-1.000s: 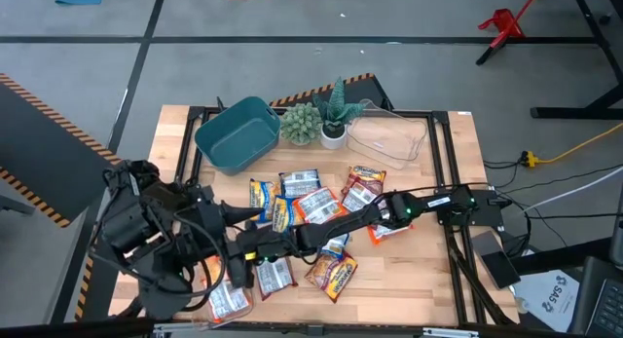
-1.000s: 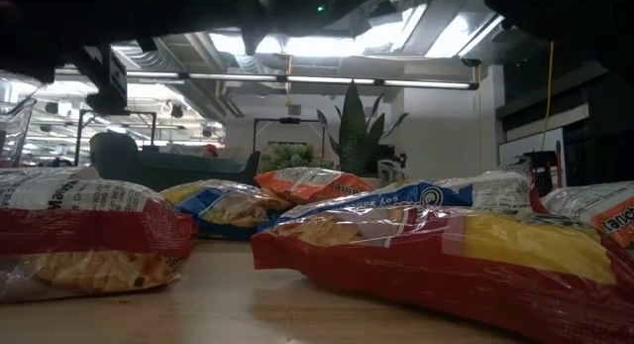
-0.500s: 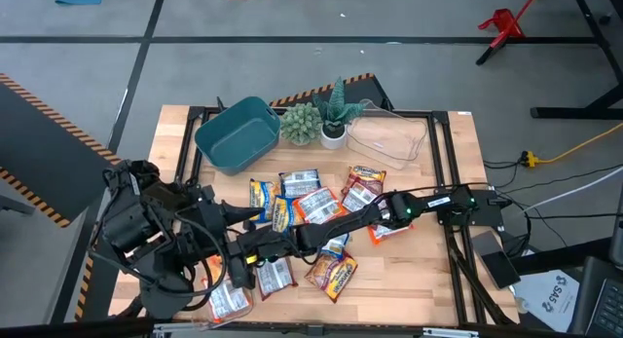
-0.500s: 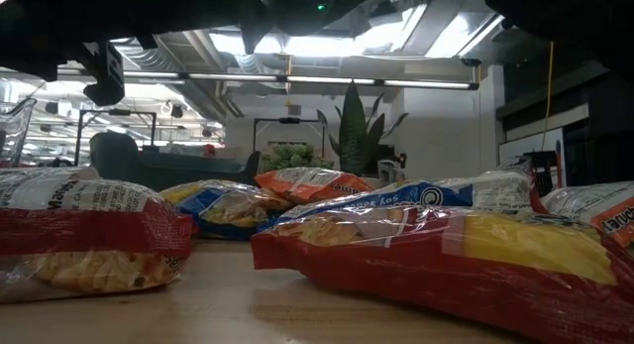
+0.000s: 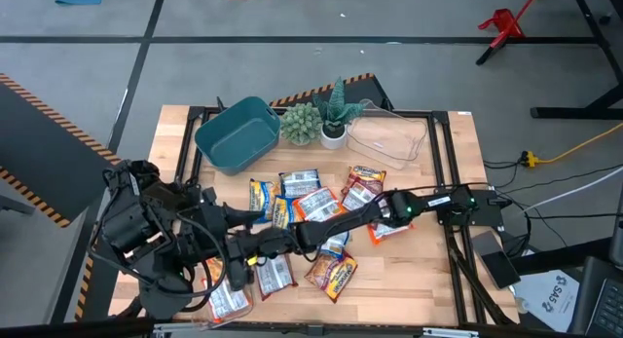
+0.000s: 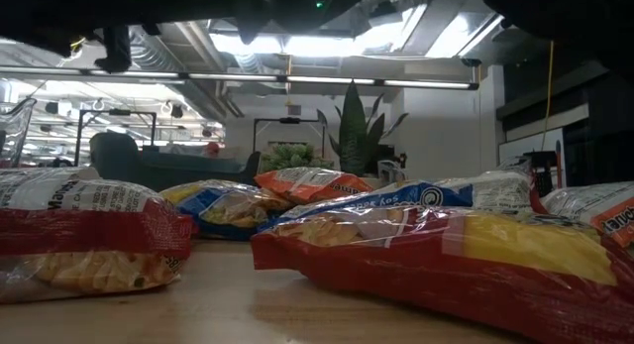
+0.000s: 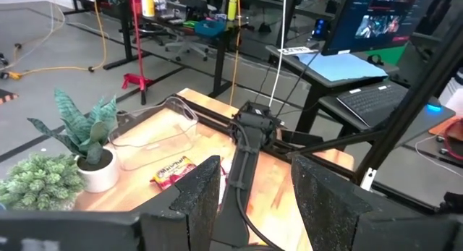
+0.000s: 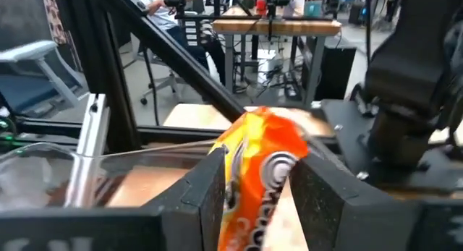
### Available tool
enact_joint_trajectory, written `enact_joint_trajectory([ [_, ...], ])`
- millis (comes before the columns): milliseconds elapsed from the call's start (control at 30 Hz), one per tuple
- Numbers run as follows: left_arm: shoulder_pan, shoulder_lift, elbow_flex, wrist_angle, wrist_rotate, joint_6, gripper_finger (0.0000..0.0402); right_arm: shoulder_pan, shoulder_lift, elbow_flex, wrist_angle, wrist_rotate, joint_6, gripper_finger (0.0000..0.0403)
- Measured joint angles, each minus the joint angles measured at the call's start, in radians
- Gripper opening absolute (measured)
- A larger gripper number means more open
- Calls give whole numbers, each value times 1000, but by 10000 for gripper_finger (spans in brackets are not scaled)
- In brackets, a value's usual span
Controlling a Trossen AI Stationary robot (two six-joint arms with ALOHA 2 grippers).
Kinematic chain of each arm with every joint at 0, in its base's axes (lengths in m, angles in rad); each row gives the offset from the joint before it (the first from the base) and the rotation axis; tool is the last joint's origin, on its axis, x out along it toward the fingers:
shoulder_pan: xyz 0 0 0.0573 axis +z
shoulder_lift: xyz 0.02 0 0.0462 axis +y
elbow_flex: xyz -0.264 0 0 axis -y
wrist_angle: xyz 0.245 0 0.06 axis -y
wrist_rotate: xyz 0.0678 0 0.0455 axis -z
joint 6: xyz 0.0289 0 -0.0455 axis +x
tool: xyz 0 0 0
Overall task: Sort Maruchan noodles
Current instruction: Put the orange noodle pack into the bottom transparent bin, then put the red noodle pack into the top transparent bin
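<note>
Right gripper reaches across the wooden tabletop toward its left front, fingers clamping a glossy orange plastic noodle packet. Left gripper waits alongside, fingers part open (holding nothing).

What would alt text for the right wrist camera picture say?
An orange noodle packet stands upright between the right claw's two dark fingers. Behind it are black frame bars, a clear plastic tub and a workshop with desks.
</note>
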Motion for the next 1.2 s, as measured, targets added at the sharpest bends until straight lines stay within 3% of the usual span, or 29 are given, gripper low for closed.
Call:
enact_joint_trajectory([
  [167,-2,0,0,0,6,0,166,0,-10,25,-17,64,-154,136],
  [400,-6,1,0,-11,56,-34,166,1,-54,82,-247,95,-270,136],
  [600,-36,10,-1,-141,103,-208,166,15,-175,83,-604,97,-282,136],
  [767,-77,22,-6,-249,99,-387,166,17,-253,81,-978,180,-253,136],
  [900,-109,25,-17,-246,46,-417,166,-7,-315,84,-1271,266,-204,136],
  [1067,-131,23,-17,-247,-33,-408,166,-80,-318,76,-1625,257,-81,136],
  [1200,-131,23,-27,-246,-64,-360,166,-142,-326,-20,-1734,250,-11,136],
])
